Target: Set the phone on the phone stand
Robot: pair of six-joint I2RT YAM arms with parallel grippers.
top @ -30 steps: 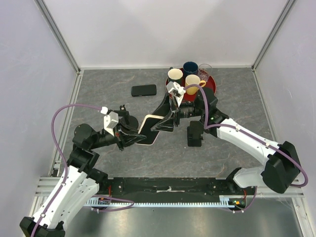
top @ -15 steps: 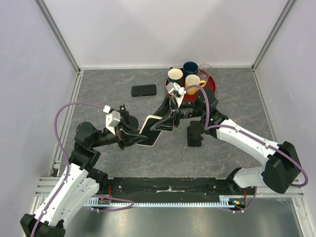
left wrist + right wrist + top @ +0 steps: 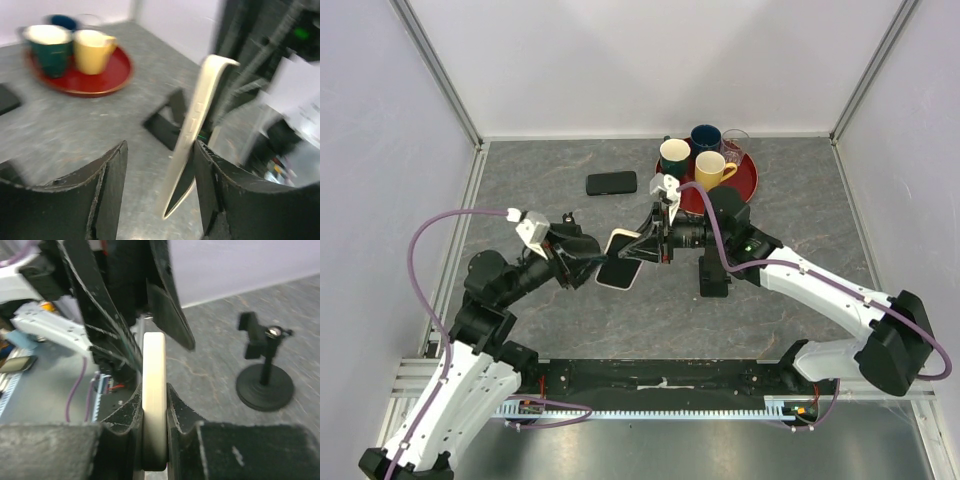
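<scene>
A phone in a cream case (image 3: 620, 261) hangs in the air between my arms. My right gripper (image 3: 643, 247) is shut on its far edge, and the right wrist view shows both pads clamped on the cream edge (image 3: 154, 390). My left gripper (image 3: 601, 266) is open around the phone's near end. In the left wrist view the phone (image 3: 196, 130) stands edge-on close to the right finger (image 3: 212, 190), with a wide gap to the left finger. A black folding stand (image 3: 713, 272) sits on the table just right of the phone and also shows in the left wrist view (image 3: 167, 120).
A second black phone (image 3: 611, 183) lies flat farther back. A red tray (image 3: 745, 178) holds several mugs at the back right. A black round-base holder with a clamp (image 3: 265, 377) stands near the left arm; its clamp top (image 3: 567, 218) shows from above.
The right gripper holds the phone roughly where it was. The left arm has moved and turned, its open fingers staying around the phone's near end.
</scene>
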